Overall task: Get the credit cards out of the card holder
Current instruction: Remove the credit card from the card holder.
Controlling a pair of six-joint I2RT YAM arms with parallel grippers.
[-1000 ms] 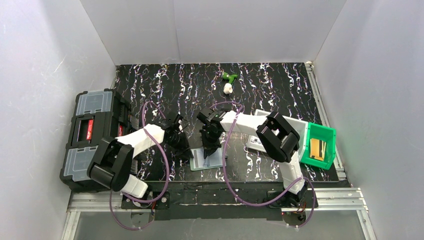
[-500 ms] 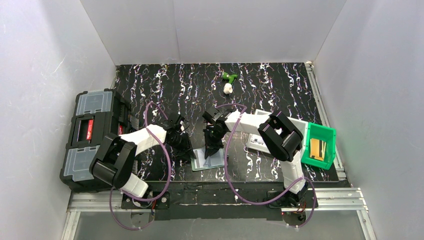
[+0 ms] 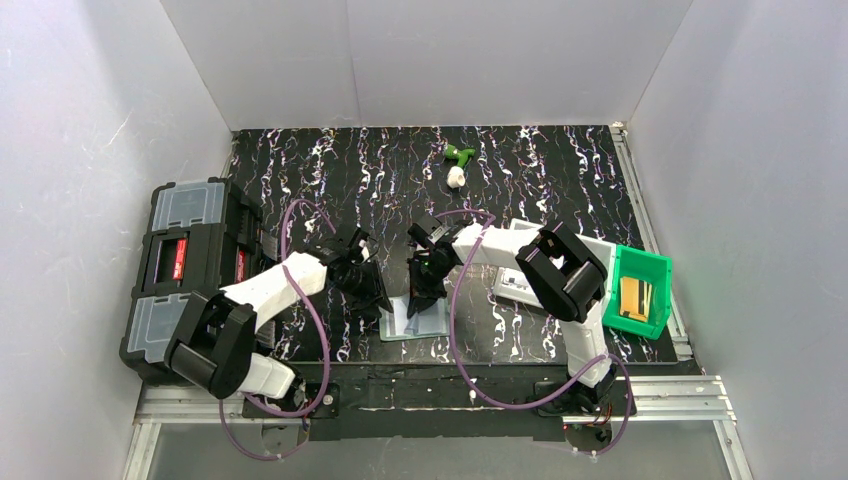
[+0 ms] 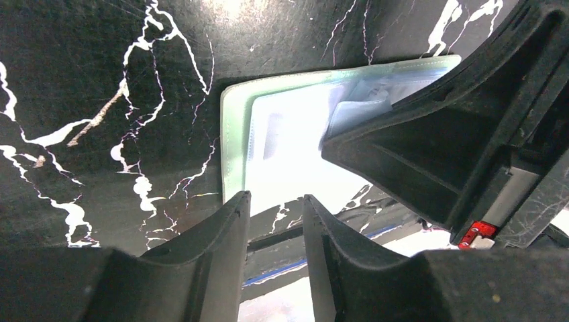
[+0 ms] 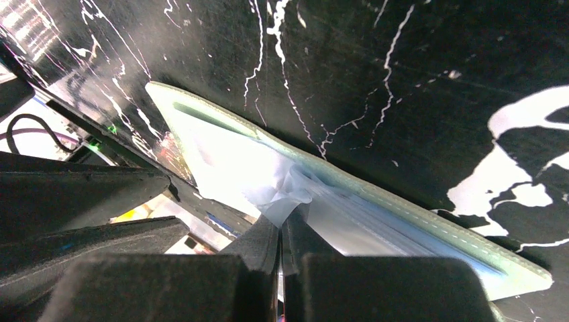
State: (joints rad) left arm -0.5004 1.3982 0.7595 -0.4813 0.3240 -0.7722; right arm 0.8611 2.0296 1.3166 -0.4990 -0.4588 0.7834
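The card holder (image 3: 415, 320) lies open on the black marbled table near its front edge, pale green with clear inner sleeves. My right gripper (image 3: 420, 296) stands on it. In the right wrist view the gripper (image 5: 282, 219) is shut on a crumpled clear sleeve (image 5: 290, 188) of the holder (image 5: 402, 208). My left gripper (image 3: 379, 299) is at the holder's left edge. In the left wrist view it (image 4: 275, 201) is open with a narrow gap and empty, just short of the holder's corner (image 4: 235, 141). Glare hides any credit cards inside the sleeves.
A big black toolbox (image 3: 190, 270) stands at the left. A white tray (image 3: 515, 285) and a green bin (image 3: 642, 290) holding a yellow card sit at the right. A small green and white object (image 3: 457, 165) lies at the back.
My left gripper has risen slightly, staying near the holder's left edge. My right gripper has stayed on the holder, shifting only slightly.
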